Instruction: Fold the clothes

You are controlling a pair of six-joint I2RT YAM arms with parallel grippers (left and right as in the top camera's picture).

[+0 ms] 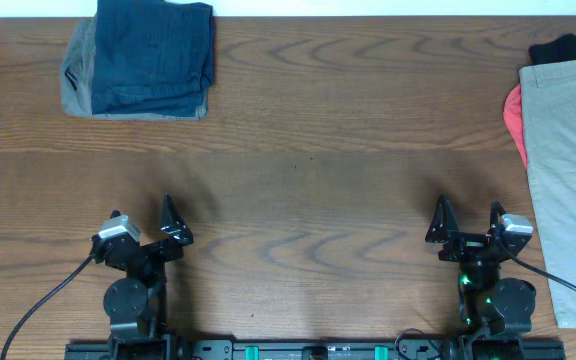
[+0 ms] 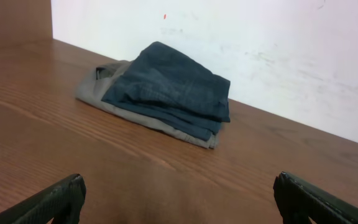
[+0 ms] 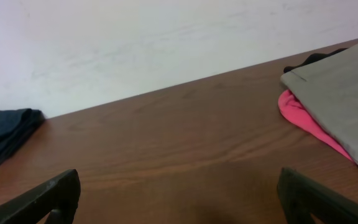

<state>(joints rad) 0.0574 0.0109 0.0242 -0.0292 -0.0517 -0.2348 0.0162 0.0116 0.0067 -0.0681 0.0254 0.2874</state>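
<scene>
Two garments sit stacked at the upper left of the overhead view: the navy shorts [image 1: 153, 55] lie folded into a compact rectangle on top of a grey garment [image 1: 76, 78], whose edge peeks out on the left and along the bottom. In the left wrist view the same stack sits in the middle of the frame, close to the white wall, with the navy layers lying flat.

Below it, at the lower left, the left fingers [image 1: 171, 218] stand wide apart with nothing between them, well clear of the stack. The middle of the table [image 1: 308, 150] carries nothing. At the lower right the right fingers [image 1: 441, 220] are spread just as wide and hold nothing either. Along the right edge lie beige trousers [image 1: 568, 160], spread out long, with a pink garment [image 1: 513, 115] showing from under their left side and a black garment [image 1: 568, 47] above them.

By the look of it, the fold on the navy shorts is done and both arms are parked near their bases. If more work is meant, the next move would likely call for the right arm to reach to the right edge, pinch the trousers and draw them onto the bare middle of the table before any folding.
</scene>
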